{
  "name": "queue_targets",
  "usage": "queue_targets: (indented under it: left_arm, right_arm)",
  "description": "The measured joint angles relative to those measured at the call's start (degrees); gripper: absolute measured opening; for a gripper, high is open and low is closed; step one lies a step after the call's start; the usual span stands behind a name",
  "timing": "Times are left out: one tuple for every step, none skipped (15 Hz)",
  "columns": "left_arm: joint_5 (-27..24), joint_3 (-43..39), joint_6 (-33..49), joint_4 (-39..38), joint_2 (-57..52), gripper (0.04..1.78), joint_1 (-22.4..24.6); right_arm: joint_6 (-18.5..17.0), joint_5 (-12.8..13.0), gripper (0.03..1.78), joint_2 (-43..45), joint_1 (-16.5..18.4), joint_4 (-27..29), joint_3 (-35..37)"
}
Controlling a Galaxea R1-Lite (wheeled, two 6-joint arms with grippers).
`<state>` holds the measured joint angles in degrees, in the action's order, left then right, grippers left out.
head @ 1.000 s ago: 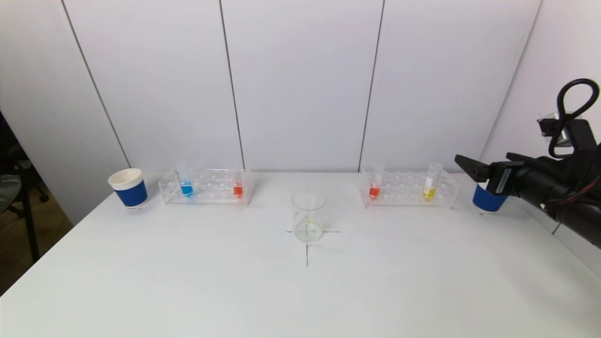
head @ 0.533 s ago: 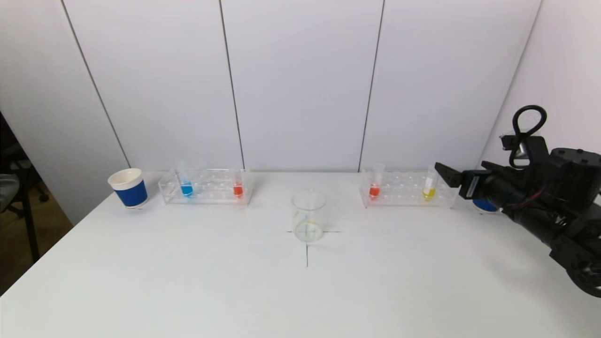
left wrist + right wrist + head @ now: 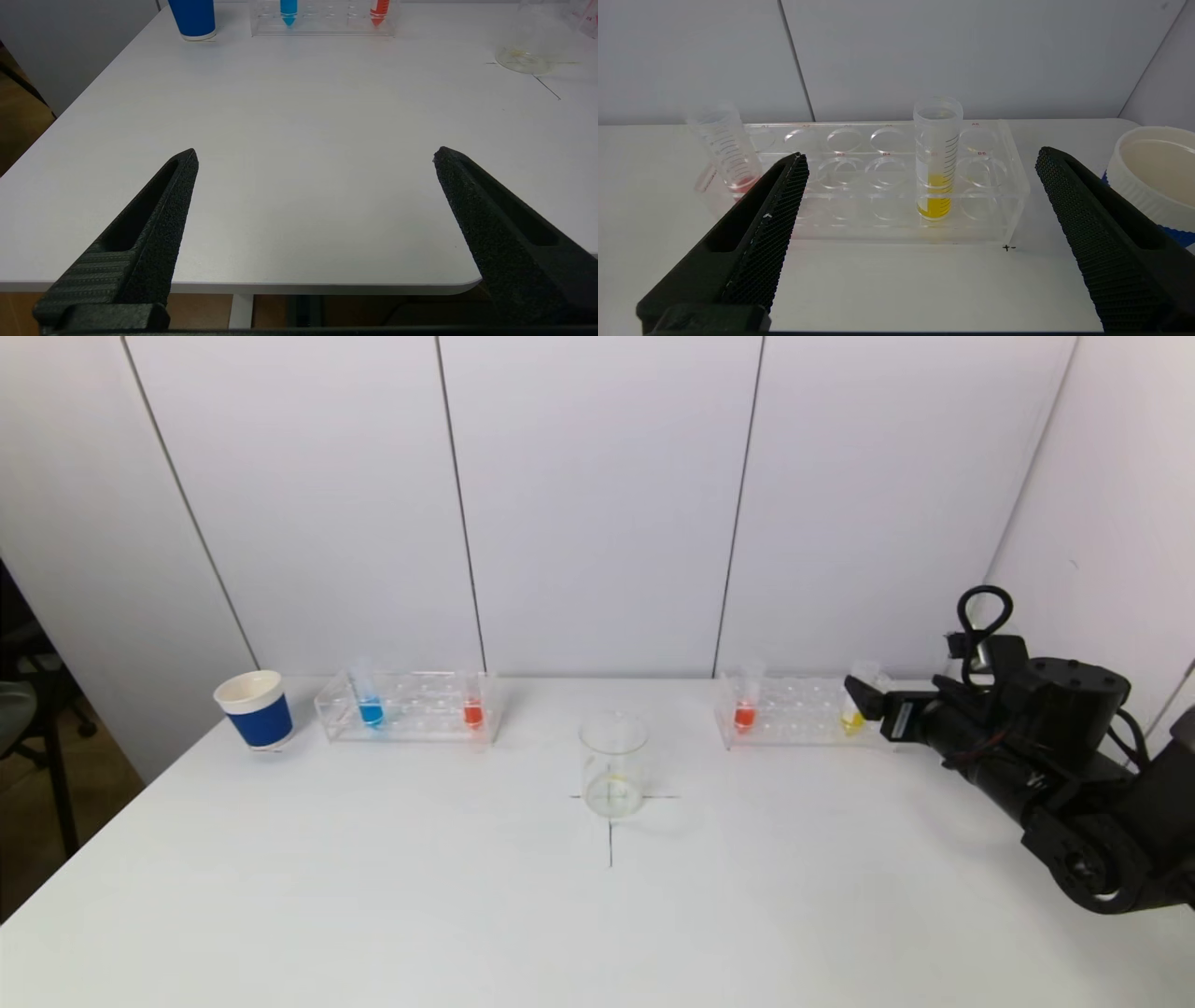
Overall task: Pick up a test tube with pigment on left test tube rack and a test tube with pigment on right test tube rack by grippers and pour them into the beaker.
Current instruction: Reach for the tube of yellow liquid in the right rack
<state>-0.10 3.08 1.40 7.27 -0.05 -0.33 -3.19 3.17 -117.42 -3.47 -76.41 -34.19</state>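
As right gripper (image 3: pixel 920 158) hangs before right rack (image 3: pixel 999 186), jaws spread wide, empty; yellow tube (image 3: pixel 936 158) upright in rack, between jaws but apart. Left gripper (image 3: pixel 315 156) spread, parked at table edge. Risk: off-centre closing tips tube, spilling pigment; beaker (image 3: pixel 612 763) well apart.

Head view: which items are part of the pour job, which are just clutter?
Job:
- left rack, with blue tube and red tube
- right rack, with red-orange tube and yellow tube
- beaker
- right gripper, open, at yellow tube
- left gripper, open, near table edge

Lying about:
- blue cup
- second cup
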Motion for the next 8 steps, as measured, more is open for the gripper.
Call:
queue_targets:
  left_arm:
    - [0.0,0.0,0.0,0.0,0.0,1.76,0.0]
    - [0.0,0.0,0.0,0.0,0.0,1.76,0.0]
    - [0.0,0.0,0.0,0.0,0.0,1.76,0.0]
    - [0.0,0.0,0.0,0.0,0.0,1.76,0.0]
    - [0.0,0.0,0.0,0.0,0.0,1.76,0.0]
    - [0.0,0.0,0.0,0.0,0.0,1.76,0.0]
    - [0.0,0.0,0.0,0.0,0.0,1.76,0.0]
    - [0.0,0.0,0.0,0.0,0.0,1.76,0.0]
  right_arm:
    - [0.0,0.0,1.77,-0.9,0.0,0.0,-0.5]
    - [0.0,0.0,1.77,-1.6,0.0,0.0,-1.0]
    - [-0.1,0.1,1.77,-2.4,0.0,-0.1,-1.5]
    - [-0.1,0.1,1.77,-3.1,0.0,-0.3,-1.9]
    - [-0.1,0.2,1.77,-3.8,0.0,-0.5,-2.2]
    - [-0.1,0.2,1.77,-4.3,0.0,-0.5,-2.6]
    - [-0.1,0.2,1.77,-4.9,0.0,-0.5,-3.0]
    - [-0.1,0.2,1.77,-5.3,0.1,-0.5,-3.4]
